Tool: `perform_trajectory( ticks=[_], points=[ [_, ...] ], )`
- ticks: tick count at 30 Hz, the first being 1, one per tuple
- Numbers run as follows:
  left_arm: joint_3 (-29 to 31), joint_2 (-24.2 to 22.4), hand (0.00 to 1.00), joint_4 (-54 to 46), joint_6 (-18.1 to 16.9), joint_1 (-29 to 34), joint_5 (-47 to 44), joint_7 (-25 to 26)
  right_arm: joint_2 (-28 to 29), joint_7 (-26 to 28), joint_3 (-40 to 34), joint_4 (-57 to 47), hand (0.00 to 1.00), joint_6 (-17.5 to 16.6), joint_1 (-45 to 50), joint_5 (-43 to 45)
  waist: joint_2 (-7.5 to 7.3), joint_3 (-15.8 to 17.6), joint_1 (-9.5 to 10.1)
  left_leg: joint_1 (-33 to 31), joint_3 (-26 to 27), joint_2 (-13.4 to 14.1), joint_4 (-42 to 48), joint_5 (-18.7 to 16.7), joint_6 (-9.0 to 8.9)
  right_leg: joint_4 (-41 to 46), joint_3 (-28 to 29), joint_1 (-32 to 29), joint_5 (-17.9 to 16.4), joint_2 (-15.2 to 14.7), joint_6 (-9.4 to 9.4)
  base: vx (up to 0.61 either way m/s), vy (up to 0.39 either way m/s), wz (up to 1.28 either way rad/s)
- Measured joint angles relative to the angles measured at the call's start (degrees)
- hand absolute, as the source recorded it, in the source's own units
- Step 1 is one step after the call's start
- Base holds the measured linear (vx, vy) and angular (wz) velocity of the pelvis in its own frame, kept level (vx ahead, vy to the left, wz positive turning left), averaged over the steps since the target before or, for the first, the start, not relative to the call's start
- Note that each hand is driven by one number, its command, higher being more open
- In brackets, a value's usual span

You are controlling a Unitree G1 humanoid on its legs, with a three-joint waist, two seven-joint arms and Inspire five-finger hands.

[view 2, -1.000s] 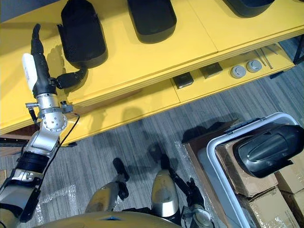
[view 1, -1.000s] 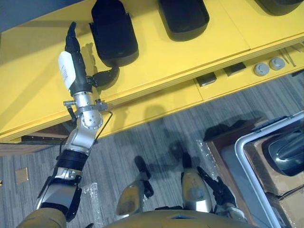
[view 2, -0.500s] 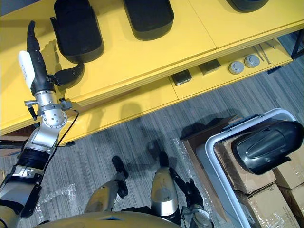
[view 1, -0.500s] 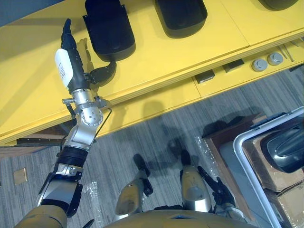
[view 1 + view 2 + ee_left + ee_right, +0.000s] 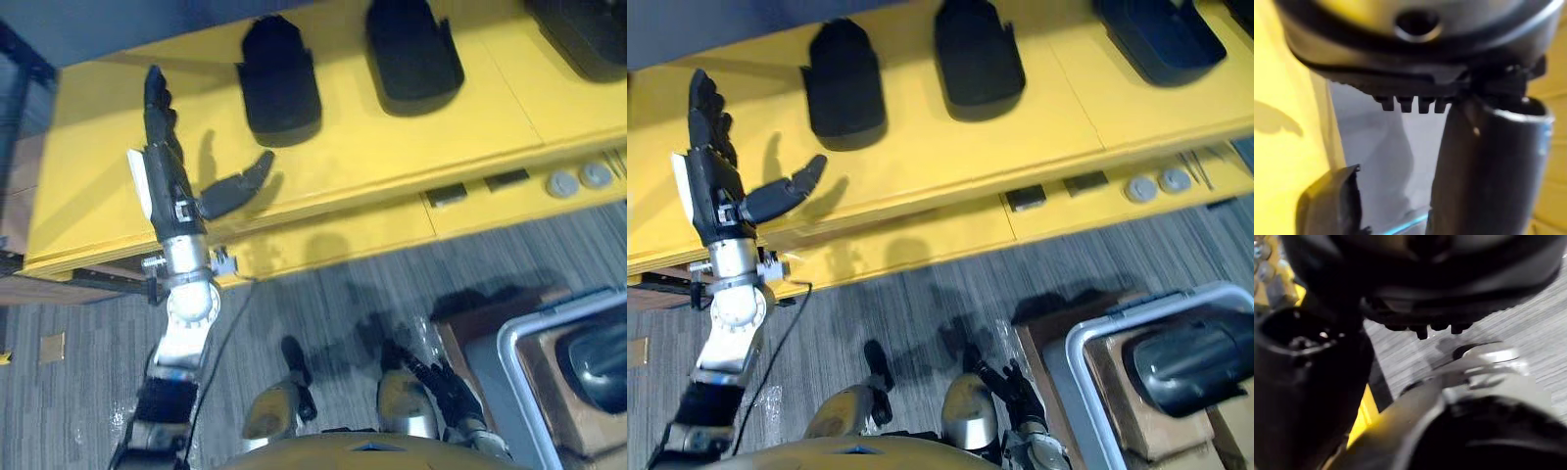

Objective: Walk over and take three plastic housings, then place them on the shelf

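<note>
Four black plastic housings lie on the top of the yellow shelf (image 5: 118,98): the left one (image 5: 280,84), the middle one (image 5: 412,54) and two at the far right (image 5: 585,34). My left hand (image 5: 165,166) hovers over the shelf to the left of the left housing, apart from it. It is open, fingers straight and thumb (image 5: 784,194) spread toward the housing, holding nothing. A fifth housing (image 5: 1193,365) rests in a white-rimmed bin at the lower right. My right hand (image 5: 1017,390) hangs low by the bin's left side, fingers relaxed and empty.
The shelf's lower level holds two grey round discs (image 5: 578,180) and small dark blocks (image 5: 451,195). The white-rimmed bin (image 5: 1073,348) stands on the grey carpet with cardboard boxes (image 5: 1127,431) inside. A brown board (image 5: 470,323) lies beside the bin.
The view has shifted, so the shelf sits lower and further right. My left hand has drawn away to the left of the left housing, its thumb still spread. The housings stay put.
</note>
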Motion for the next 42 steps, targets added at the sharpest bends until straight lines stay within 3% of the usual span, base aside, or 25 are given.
perform_trajectory(
  ticks=[5,9,14,15,18,21,26,27,29,32,37,40,42],
  points=[
    [-0.5,-2.2,1.0,-4.7,-5.1,7.5,-4.8,-7.2,0.0,-0.6,-1.7,-3.0,1.0,-2.3,-1.4,0.2,-0.75,-5.6,3.07,3.4,0.0,0.1,-0.1,-0.8,-0.21,-1.3,-0.6,4.4,0.0,0.1,-0.03,0.06,-0.014,0.05],
    [1.8,-2.5,1.0,-8.2,-8.3,10.8,-5.2,-12.5,0.5,-0.6,-1.6,-10.8,1.0,-4.6,-0.7,0.0,-1.72,-7.7,3.19,4.0,0.7,0.2,-0.1,-0.7,-0.1,-1.7,-0.4,4.7,0.2,0.1,0.08,-0.06,0.009,-0.11],
    [3.5,-2.6,1.0,-10.0,-10.3,11.3,-5.0,-14.0,1.7,0.1,-1.3,-29.8,1.0,-6.4,5.0,1.5,-2.95,-8.6,2.65,4.2,3.4,0.5,-0.1,-1.1,0.37,-2.0,1.1,3.2,0.6,0.1,-0.31,-0.1,0.039,-0.19],
    [4.1,-2.7,1.0,-10.3,-10.9,12.1,-5.0,-13.7,1.9,0.3,-1.0,-32.6,1.0,-6.9,6.0,3.0,-3.54,-8.9,1.8,4.2,4.0,0.7,-0.1,-1.1,0.37,-2.2,1.4,2.9,0.8,0.1,-0.33,-0.06,0.041,-0.27],
    [4.3,-3.3,1.0,-10.2,-11.2,12.9,-5.0,-12.8,3.1,0.2,-1.0,-37.5,1.0,-7.4,8.3,4.4,-4.72,-10.4,1.01,4.0,6.3,1.2,-0.1,-1.1,0.36,-2.9,2.5,1.7,1.2,0.3,-0.5,-0.02,0.027,-0.41],
    [2.7,-3.6,1.0,-9.8,-10.8,12.9,-6.8,-12.3,3.9,-0.6,0.3,-39.7,1.0,-7.4,10.3,4.4,-5.63,-11.6,-0.97,3.9,8.2,1.6,-0.1,-1.0,0.07,-2.8,4.1,0.3,2.1,0.6,-0.73,0.01,0.012,-0.27],
    [1.6,-4.6,1.0,-8.0,-8.8,15.2,-6.7,-12.4,3.8,-3.0,3.9,-40.2,1.0,-7.4,11.3,4.6,-4.57,-12.7,-1.13,5.8,12.4,2.2,0.4,-1.9,-0.85,-2.8,10.5,-1.8,3.9,2.1,-0.49,0.03,0.008,-0.63],
    [1.7,-4.7,1.0,-7.6,-8.5,15.3,-6.8,-12.4,3.8,-3.4,4.3,-40.5,1.0,-7.4,11.1,4.6,-4.59,-12.6,-1.02,5.6,11.6,2.1,1.8,-2.8,-0.81,-2.8,11.9,-2.2,4.3,2.3,-0.59,0.04,0.003,-1.2],
    [2.0,-4.8,1.0,-7.4,-7.2,15.3,-6.0,-10.2,2.5,-4.5,7.7,-41.0,1.0,-7.4,8.9,4.4,-4.14,-12.3,1.91,0.7,0.3,1.8,15.7,-13.6,0.2,-3.0,20.0,-4.5,6.0,4.6,-1.39,0.01,-0.005,-1.76],
    [2.9,-6.0,1.0,-7.4,-7.1,16.1,-4.1,-5.0,0.6,-3.5,12.0,-41.3,1.0,-7.4,6.4,5.1,-2.69,-11.6,3.07,-1.0,-7.2,1.5,25.9,-22.6,0.81,-3.8,25.6,-4.6,6.9,8.0,-2.49,-0.06,0.082,-1.67],
    [2.4,-6.6,1.0,-7.5,-7.1,15.9,-3.7,-3.9,0.6,-3.8,12.7,-43.5,1.0,-7.3,7.4,6.7,-2.48,-10.9,2.38,-2.0,-5.4,1.7,28.2,-23.9,1.22,-2.8,25.5,-6.1,7.7,7.5,-1.15,0.02,0.081,-0.35],
    [1.4,-6.8,1.0,-7.9,-7.0,14.3,-4.2,-3.6,1.3,-4.2,12.2,-46.3,1.0,-7.3,9.2,12.2,-1.53,-7.7,1.77,-2.9,-8.7,1.9,33.0,-25.4,1.07,6.0,24.5,-8.8,5.7,8.7,-0.69,0.03,0.062,0.08],
    [1.4,-6.7,1.0,-8.4,-6.2,12.9,-4.7,-3.6,3.0,-5.4,11.2,-48.3,1.0,-7.3,10.6,12.2,-2.4,-6.7,1.73,-2.4,-9.0,2.1,33.5,-26.0,1.45,11.8,24.5,-11.2,5.1,9.6,-1.02,-0.05,0.063,-0.13]
  ],
)
